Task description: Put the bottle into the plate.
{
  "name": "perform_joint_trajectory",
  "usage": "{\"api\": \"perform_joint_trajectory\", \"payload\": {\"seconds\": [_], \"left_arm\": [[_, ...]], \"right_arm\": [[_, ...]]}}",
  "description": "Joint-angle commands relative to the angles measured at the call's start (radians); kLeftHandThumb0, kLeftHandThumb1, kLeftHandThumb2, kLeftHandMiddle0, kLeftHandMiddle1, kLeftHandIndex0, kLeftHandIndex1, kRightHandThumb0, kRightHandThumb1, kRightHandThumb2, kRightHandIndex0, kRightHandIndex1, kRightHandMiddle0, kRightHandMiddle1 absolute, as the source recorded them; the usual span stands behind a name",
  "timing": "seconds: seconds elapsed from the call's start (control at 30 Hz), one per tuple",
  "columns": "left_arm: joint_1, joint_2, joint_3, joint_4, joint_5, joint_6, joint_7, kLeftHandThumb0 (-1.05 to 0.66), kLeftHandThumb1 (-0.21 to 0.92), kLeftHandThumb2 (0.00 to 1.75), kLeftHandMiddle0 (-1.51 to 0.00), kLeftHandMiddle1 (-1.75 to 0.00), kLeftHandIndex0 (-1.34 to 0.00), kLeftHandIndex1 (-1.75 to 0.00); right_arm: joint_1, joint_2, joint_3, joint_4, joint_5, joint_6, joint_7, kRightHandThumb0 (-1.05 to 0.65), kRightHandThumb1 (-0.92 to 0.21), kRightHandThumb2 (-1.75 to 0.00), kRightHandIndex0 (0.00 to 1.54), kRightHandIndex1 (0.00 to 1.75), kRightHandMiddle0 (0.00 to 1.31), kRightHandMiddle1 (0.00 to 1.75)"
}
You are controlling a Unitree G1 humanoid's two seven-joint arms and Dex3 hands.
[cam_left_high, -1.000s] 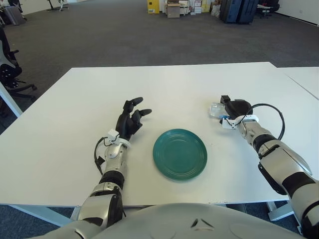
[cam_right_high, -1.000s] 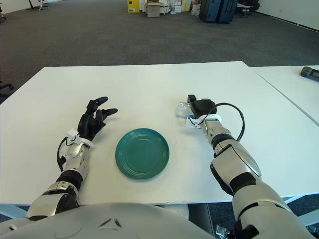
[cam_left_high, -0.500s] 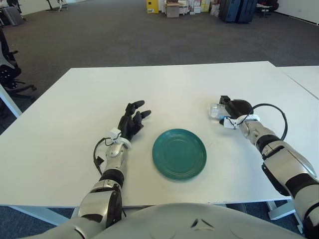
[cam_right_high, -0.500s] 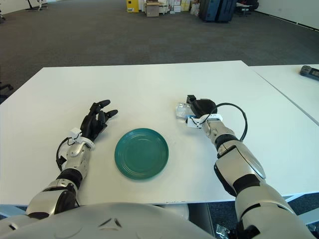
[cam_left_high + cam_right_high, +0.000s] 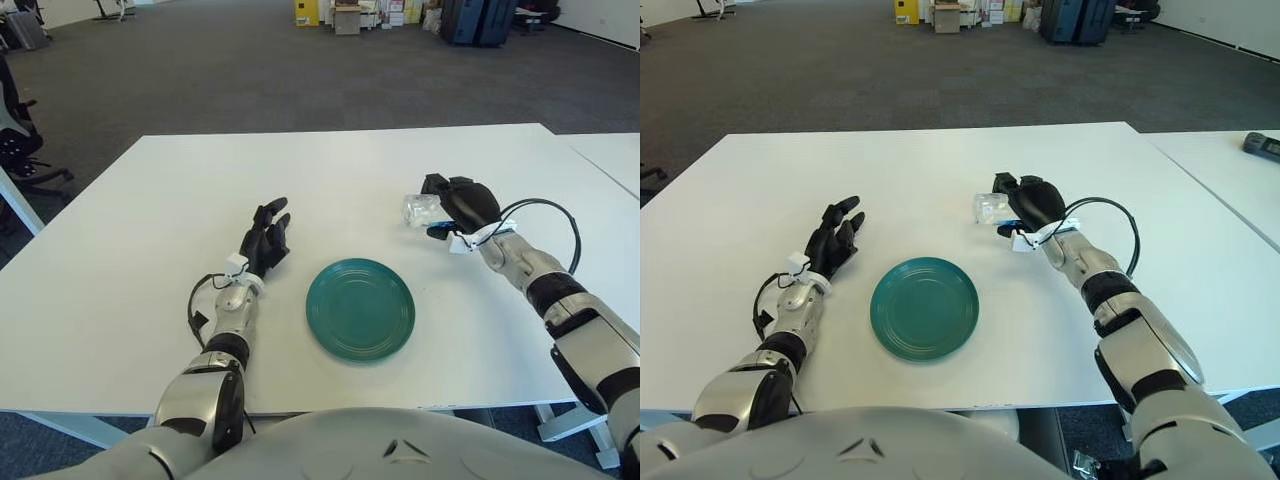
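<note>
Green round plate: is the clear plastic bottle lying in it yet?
No, the green round plate is bare; the right hand holds the clear plastic bottle beyond it.

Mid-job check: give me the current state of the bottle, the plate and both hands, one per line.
bottle: held in the right hand, up and right of the plate, not in it.
plate: on the table, nothing in it.
right hand: shut on the bottle.
left hand: left of the plate, fingers extended, holding nothing.

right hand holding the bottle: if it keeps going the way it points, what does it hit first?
Probably nothing. The right hand, shut on the bottle, points toward the robot's left over bare table, passing behind the plate; height unclear.
</note>
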Motion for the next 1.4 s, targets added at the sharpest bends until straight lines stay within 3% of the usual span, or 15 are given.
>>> {"api": "perform_joint_trajectory", "payload": {"seconds": [0.0, 0.33, 0.63, 0.87, 1.37], "left_arm": [[0.047, -0.002, -0.004, 0.072, 0.012, 0.073, 0.029, -0.77, 0.92, 0.9, -0.23, -0.07, 0.0, -0.64], [0.034, -0.003, -0.007, 0.083, 0.019, 0.083, 0.043, -0.77, 0.92, 0.94, -0.26, -0.07, 0.0, -0.65], [0.025, -0.004, -0.002, 0.089, 0.013, 0.081, 0.039, -0.8, 0.92, 0.93, -0.25, -0.05, 0.0, -0.65], [0.021, -0.006, 0.0, 0.091, 0.011, 0.077, 0.033, -0.81, 0.92, 0.92, -0.25, -0.04, 0.0, -0.64], [0.021, -0.006, 0.007, 0.092, 0.002, 0.068, 0.019, -0.81, 0.92, 0.9, -0.27, -0.04, 0.0, -0.67]], "right_arm": [[0.048, -0.034, -0.049, -0.189, 0.018, -0.018, 0.033, -0.49, -0.26, -1.38, 1.28, 1.75, 0.65, 1.75], [0.176, -0.015, -0.112, -0.458, 0.016, 0.017, 0.144, -0.5, -0.22, -1.43, 1.28, 1.75, 0.68, 1.75], [0.253, 0.011, -0.121, -0.623, 0.003, 0.021, 0.224, -0.51, -0.21, -1.45, 1.26, 1.75, 0.7, 1.75], [0.296, 0.026, -0.119, -0.684, 0.002, 0.013, 0.285, -0.51, -0.2, -1.45, 1.25, 1.75, 0.7, 1.75], [0.374, 0.06, -0.074, -0.72, -0.116, -0.059, 0.254, -0.52, -0.19, -1.47, 1.22, 1.75, 0.71, 1.75]]}}
